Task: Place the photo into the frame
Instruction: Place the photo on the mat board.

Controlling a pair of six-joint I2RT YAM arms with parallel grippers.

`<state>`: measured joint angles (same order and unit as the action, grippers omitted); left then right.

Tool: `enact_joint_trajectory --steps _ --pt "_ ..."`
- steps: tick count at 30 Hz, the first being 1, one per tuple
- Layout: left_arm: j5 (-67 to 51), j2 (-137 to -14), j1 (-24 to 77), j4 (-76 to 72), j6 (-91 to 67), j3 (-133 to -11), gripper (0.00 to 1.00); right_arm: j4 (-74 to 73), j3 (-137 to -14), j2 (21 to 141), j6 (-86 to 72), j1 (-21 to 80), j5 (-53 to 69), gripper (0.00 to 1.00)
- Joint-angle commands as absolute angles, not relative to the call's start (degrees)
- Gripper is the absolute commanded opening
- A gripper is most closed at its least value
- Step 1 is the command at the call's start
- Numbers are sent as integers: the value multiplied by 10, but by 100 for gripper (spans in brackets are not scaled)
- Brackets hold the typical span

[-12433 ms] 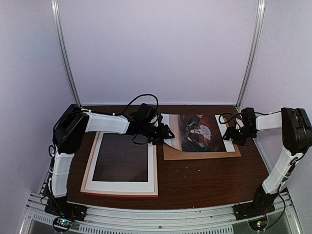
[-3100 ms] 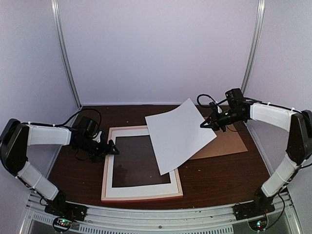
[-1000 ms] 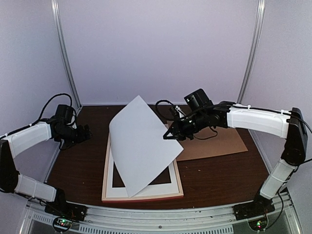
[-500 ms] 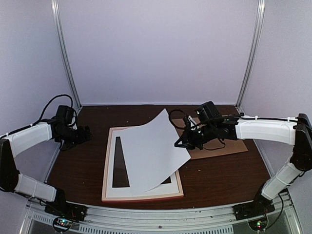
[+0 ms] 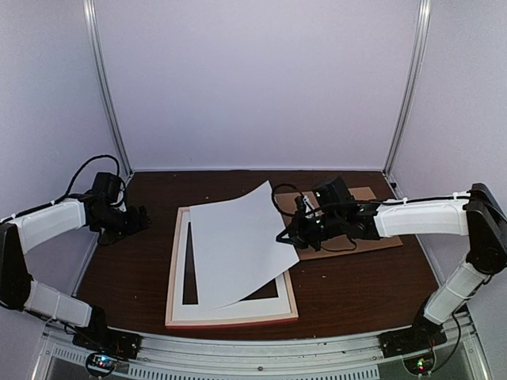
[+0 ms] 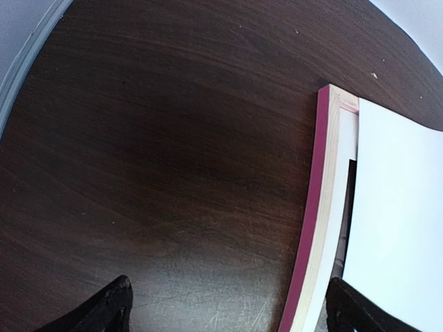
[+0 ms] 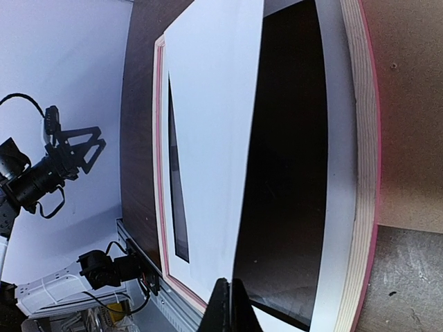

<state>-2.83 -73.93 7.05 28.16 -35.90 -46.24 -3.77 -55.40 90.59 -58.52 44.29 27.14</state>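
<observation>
photo point(image 5: 234, 249) over frame point(image 5: 175, 269) overhead, bright pink edge point(image 6: 313, 214) in wrist views

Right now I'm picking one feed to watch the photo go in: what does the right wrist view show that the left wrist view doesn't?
Only the right wrist view shows the right gripper shut on the edge of the photo, the dark opening not yet covered, and the backing board beside the frame. Only the left wrist view shows the left gripper from close up, open and empty over the table. Both show the photo, white back up, over the frame's pale wood and pink edge.
</observation>
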Motion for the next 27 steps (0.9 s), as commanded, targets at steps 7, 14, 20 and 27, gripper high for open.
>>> enact_joint_trajectory --steps 7,14,20,27 --pt "-46 -748 65 249 -357 -452 98 58 -507 905 -653 475 248 4" --pt "-49 -748 65 247 -358 -451 98 63 -502 915 -660 491 239 14" --pt "-53 -747 65 247 -359 -448 98 24 -528 935 -623 489 262 28" --pt "-54 -746 65 247 -358 -447 98 -12 -550 964 -582 468 284 39"
